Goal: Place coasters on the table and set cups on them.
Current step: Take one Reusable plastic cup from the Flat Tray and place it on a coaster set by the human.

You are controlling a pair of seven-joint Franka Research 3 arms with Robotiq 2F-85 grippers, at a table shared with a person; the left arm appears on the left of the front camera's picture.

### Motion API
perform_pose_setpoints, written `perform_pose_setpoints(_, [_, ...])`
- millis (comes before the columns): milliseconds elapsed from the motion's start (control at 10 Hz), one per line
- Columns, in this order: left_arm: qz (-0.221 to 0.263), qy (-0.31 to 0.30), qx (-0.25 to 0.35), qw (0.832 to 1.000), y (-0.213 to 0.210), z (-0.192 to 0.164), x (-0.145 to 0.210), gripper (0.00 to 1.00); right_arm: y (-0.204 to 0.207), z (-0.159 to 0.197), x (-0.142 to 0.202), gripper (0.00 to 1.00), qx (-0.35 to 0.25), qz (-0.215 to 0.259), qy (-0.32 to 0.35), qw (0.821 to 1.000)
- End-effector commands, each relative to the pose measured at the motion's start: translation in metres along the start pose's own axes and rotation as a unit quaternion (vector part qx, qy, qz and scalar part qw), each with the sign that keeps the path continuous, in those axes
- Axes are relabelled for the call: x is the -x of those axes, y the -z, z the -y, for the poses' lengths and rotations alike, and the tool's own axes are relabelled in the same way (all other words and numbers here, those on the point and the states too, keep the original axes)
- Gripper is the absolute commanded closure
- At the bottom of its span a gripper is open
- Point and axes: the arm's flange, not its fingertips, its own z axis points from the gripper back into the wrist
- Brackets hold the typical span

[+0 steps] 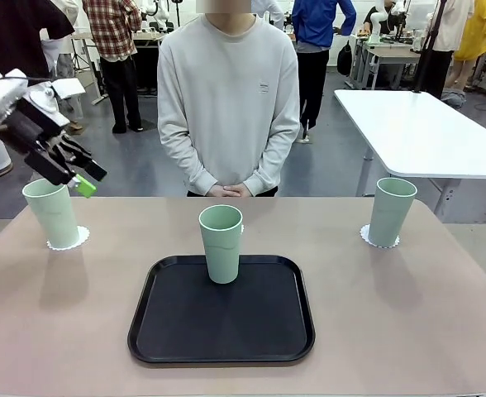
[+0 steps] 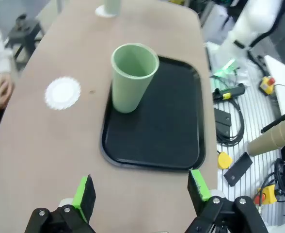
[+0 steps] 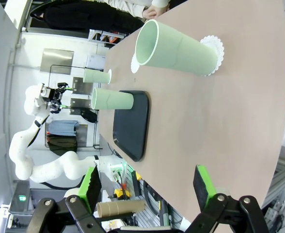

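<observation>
Tumblers of pale mint-green plastic, tall and tapered, stand at three spots: one (image 1: 51,212) on a lacy white paper doily (image 1: 68,240) at the left of the beige-pink surface (image 1: 392,314), one (image 1: 391,211) on a second doily (image 1: 367,237) at the right, and a third (image 1: 221,243) on the black rounded-corner tray (image 1: 221,322), not yet on a doily. A third doily (image 2: 62,92) lies bare beside the tray, toward the person.

The remaining cup looks light, stiff and smooth, so likely to slip or tip; a grip across its mid-wall seems safest, since squeezing the open rim could flex it.

The left end effector (image 1: 79,177) hovers above the left cup, released and empty. The right end effector (image 3: 147,187) is also spread wide, holding nothing.
</observation>
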Motion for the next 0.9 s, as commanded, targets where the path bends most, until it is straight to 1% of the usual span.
perform_pose_setpoints(0, [0.075, 0.0, 0.049, 0.996, 0.013, -0.014, 0.015, 0.0, -0.002, 0.001, 0.0, 0.0, 0.003, -0.008, 0.002, 1.0])
perform_pose_setpoints(100, [0.103, 0.0, 0.067, 0.992, 0.03, -0.02, 0.02, 0.0, -0.002, 0.001, 0.0, 0.0, 0.003, -0.008, 0.002, 1.0])
perform_pose_setpoints(200, [0.162, -0.003, 0.077, 0.984, 0.048, -0.023, 0.02, 0.0, -0.002, 0.001, 0.0, 0.0, 0.003, -0.008, 0.002, 1.0])
perform_pose_setpoints(300, [0.206, -0.01, 0.077, 0.975, 0.061, -0.026, 0.022, 0.0, -0.002, 0.001, 0.0, 0.0, 0.003, -0.008, 0.002, 1.0])
perform_pose_setpoints(400, [0.216, -0.016, 0.077, 0.973, 0.07, -0.028, 0.023, 0.0, -0.002, 0.001, 0.0, 0.0, 0.003, -0.008, 0.002, 1.0])
perform_pose_setpoints(600, [0.219, -0.009, 0.07, 0.973, 0.067, -0.03, 0.027, 0.0, -0.002, 0.001, 0.0, 0.0, 0.003, -0.008, 0.002, 1.0])
perform_pose_setpoints(700, [0.206, -0.026, 0.079, 0.975, 0.073, -0.031, 0.023, 0.0, -0.002, 0.001, 0.0, 0.0, 0.003, -0.008, 0.002, 1.0])
perform_pose_setpoints(800, [0.206, -0.026, 0.079, 0.975, 0.073, -0.031, 0.023, 0.0, -0.002, 0.001, 0.0, 0.0, 0.003, -0.008, 0.002, 1.0])
